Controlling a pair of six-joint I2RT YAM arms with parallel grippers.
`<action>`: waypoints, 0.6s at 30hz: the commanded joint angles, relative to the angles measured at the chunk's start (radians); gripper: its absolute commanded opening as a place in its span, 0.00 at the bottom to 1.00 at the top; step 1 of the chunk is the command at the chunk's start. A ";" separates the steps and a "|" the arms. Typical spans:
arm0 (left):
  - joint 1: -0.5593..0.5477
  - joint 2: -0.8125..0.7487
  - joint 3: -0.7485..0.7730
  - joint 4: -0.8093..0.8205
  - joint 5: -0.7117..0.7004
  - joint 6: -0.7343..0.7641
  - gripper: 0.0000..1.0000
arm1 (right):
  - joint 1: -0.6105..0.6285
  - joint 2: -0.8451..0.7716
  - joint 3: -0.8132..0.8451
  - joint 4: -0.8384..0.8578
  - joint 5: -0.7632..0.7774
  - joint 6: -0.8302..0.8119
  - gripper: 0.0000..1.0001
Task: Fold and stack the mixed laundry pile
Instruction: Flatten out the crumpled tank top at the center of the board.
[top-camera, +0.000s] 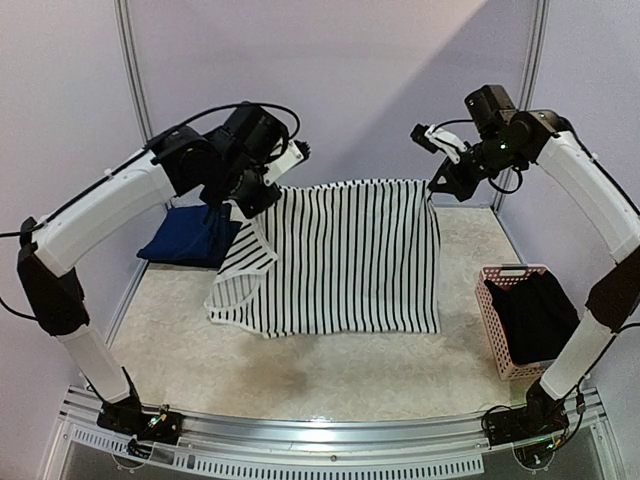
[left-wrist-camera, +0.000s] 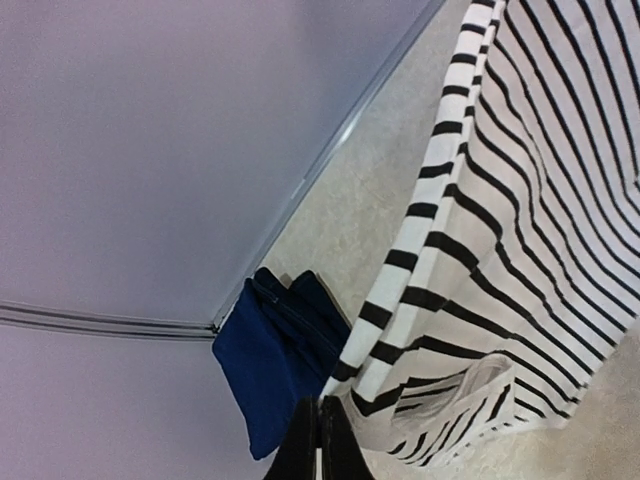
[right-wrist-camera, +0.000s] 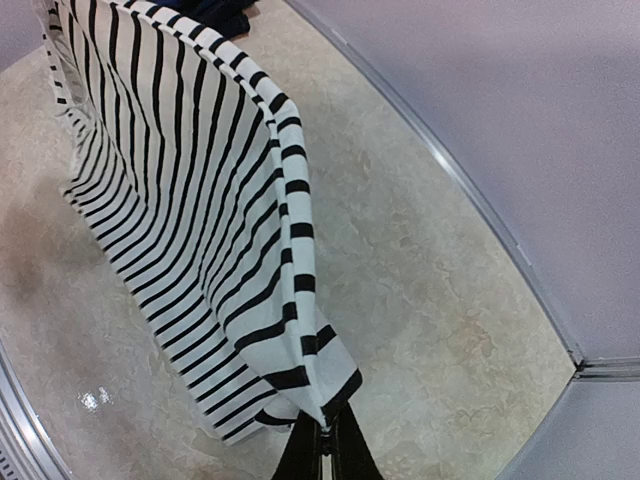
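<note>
**Tank top hanging from two small corner pinches: slipping and skewing are the risks**

Near the right edge of the tabletop (top-camera: 300, 385), the basket (top-camera: 497, 345) is sitting with a black garment (top-camera: 535, 315) slumping inside it. Its pink plastic walls are rigid and slotted, so loose cloth swung past it could be snagging on a slot.

Around the middle, the tank top (top-camera: 340, 260) is hanging like a wide curtain, its lower part trailing on the tabletop. The fabric is looking thin and limp, with black and white stripes and narrow hemmed edges. On the left, the armhole side is drooping and bunching into curved folds. The tabletop's pale, pebbly covering is looking grippy. If the arms were lowering unevenly, the trailing hem would probably be dragging and wrinkling, and the fold would be coming out skewed.

Farther back, the left pincer (top-camera: 248, 203) is clenched on the tank top's upper left edge, and the right pincer (top-camera: 432, 192) is clenched on the upper right corner. Both wrist views are showing only a small bite of cloth between the fingers. Pulling the arms apart too hard could be tugging a corner free and dropping that side.

At the far left corner, the navy piece (top-camera: 190, 235) is lying folded, looking denser and matte. The tank top's left side is hanging just beside it, so a swing could be nudging it out of square.
</note>
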 joint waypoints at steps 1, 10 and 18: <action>-0.060 -0.063 0.091 -0.071 -0.042 0.003 0.00 | 0.006 -0.085 0.061 -0.069 -0.011 -0.036 0.00; -0.242 -0.173 0.171 -0.118 -0.141 -0.005 0.00 | 0.006 -0.266 0.067 -0.121 -0.197 -0.124 0.00; -0.532 -0.236 0.199 -0.178 -0.367 -0.019 0.00 | 0.010 -0.373 0.097 -0.278 -0.490 -0.216 0.01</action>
